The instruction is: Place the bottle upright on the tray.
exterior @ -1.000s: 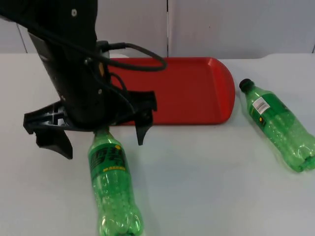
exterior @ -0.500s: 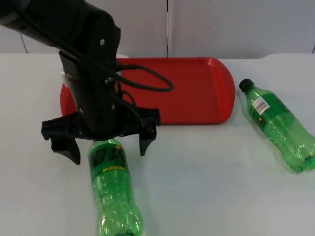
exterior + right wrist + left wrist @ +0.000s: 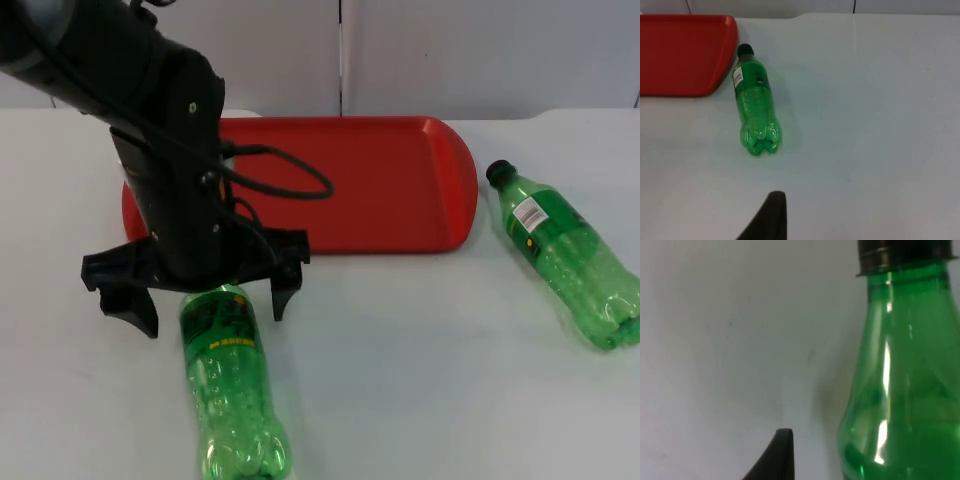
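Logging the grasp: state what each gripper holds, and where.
Nothing held. Left gripper open, straddling the near bottle's neck end; right gripper waits above the table.

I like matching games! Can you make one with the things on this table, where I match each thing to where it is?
Things:
1. near bottle
2. far bottle
3. red tray
4. left gripper

Places:
A. at the back of the table, nothing on it
B. lying at the table's right side
C. lying at the front, under the gripper
D. jaws open, over a bottle's neck

Pairs: 1-C, 2-B, 3-A, 4-D
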You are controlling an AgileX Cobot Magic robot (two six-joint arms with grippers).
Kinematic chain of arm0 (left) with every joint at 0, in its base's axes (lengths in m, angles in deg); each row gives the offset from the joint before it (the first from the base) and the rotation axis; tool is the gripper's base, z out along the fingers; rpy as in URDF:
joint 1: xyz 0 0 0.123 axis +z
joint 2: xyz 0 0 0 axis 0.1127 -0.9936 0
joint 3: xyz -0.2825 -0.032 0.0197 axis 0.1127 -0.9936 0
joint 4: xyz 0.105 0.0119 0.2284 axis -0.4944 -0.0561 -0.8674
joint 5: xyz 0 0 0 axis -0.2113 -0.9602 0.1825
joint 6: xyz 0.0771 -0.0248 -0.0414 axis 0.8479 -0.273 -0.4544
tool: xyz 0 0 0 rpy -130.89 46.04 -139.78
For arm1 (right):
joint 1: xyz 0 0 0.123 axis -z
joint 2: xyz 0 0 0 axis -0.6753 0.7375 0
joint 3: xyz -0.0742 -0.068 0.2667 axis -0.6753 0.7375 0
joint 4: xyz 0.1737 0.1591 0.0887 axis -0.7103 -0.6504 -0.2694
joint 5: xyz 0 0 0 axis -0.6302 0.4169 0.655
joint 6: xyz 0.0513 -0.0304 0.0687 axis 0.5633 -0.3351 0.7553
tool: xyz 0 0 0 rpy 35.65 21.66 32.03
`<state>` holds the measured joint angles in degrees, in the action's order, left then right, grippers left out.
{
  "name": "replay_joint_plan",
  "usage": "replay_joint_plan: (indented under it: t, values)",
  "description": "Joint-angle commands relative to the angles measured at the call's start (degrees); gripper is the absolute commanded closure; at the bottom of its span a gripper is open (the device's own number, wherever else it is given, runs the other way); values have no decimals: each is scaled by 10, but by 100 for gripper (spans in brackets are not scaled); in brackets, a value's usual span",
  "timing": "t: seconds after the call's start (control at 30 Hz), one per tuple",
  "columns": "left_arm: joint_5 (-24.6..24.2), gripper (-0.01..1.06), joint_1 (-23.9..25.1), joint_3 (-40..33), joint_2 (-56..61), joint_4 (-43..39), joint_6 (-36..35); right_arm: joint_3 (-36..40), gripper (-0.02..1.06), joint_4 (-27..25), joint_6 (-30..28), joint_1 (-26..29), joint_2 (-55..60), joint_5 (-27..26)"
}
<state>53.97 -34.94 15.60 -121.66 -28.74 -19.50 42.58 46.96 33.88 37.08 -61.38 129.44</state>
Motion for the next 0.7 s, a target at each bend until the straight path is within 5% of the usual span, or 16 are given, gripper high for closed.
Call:
replay_joint_plan:
  t: [0.0, 0.67]
  values:
    - [11, 0, -1, -3, -4, 1, 3, 1, 0, -1, 1, 5, -2, -4]
    - [40, 0, -6, -16, -16, -5, 20, 1, 0, -1, 1, 5, -2, -4]
